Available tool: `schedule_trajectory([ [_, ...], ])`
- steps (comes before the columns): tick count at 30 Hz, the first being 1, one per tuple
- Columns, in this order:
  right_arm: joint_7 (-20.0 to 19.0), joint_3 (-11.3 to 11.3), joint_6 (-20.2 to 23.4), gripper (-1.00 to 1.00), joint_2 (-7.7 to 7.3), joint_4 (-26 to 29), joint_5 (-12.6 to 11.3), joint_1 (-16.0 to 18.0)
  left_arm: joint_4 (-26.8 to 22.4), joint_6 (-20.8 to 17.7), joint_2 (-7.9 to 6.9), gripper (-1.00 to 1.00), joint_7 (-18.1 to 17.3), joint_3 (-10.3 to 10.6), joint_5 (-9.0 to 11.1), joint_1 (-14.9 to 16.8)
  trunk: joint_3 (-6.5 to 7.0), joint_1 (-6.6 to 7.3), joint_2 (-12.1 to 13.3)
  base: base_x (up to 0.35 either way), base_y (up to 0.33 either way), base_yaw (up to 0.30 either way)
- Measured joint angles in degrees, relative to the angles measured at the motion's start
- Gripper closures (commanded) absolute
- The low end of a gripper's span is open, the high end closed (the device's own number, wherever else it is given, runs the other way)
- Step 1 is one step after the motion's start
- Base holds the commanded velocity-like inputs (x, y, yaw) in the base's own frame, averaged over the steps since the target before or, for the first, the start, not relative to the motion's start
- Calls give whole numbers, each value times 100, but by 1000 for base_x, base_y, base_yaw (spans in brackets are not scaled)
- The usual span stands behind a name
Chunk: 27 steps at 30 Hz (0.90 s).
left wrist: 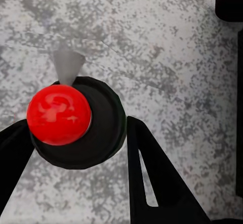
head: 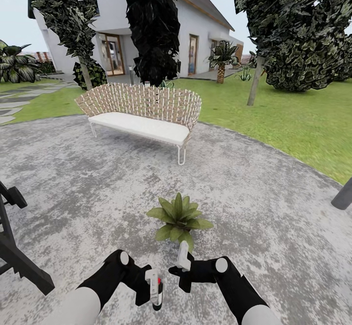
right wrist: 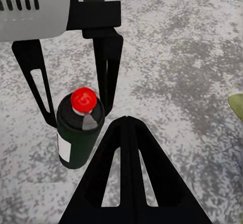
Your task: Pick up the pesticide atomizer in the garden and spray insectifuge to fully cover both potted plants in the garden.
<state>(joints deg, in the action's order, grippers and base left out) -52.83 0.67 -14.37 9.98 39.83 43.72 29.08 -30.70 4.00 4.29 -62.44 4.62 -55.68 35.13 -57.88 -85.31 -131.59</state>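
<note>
Atomizer-wise, the small spray bottle with the white label, dark body and round red top [head: 155, 288] sits upright clamped between the two black fingers of the left end effector [head: 152, 286], low in front of the robot over the round grey stone patio [head: 73, 178], probably so the nozzle can be aimed at the plant just ahead. That plant is a low rosette of broad pointed green leaves [head: 179, 216]; whatever pot holds it is hidden under the foliage. The right end effector [head: 182, 265] hovers beside the bottle holding nothing, though I can't tell how wide its jaws are.
</note>
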Motion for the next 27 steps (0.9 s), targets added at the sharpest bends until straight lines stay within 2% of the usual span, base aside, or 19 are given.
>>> schedule_trajectory([
  [3,6,0,0,100,0,-2,0,0,-6,2,3,100,-5,-2,113,1,0,0,0,0,0,0],
  [6,7,0,0,100,0,-14,0,0,-7,28,-6,100,-44,5,423,18,0,0,0,0,0,0],
  [7,7,0,0,100,0,-15,0,0,-7,38,-7,100,-66,6,458,32,0,0,0,0,0,0],
  [11,10,0,0,100,0,-18,0,0,-7,60,-9,100,-201,7,514,68,0,0,0,0,0,0],
  [20,16,0,-1,100,0,-27,0,0,-106,49,3,100,-216,-6,533,73,0,0,0,0,0,0],
  [22,16,0,0,100,0,-22,0,0,-219,47,5,100,-215,-9,598,66,0,0,0,0,0,0],
  [25,16,0,0,100,0,-19,0,0,-270,56,1,100,-219,2,866,69,0,0,0,0,0,0],
  [27,16,0,0,100,0,-15,0,0,-277,60,0,100,-222,6,929,65,0,0,0,0,0,0],
])
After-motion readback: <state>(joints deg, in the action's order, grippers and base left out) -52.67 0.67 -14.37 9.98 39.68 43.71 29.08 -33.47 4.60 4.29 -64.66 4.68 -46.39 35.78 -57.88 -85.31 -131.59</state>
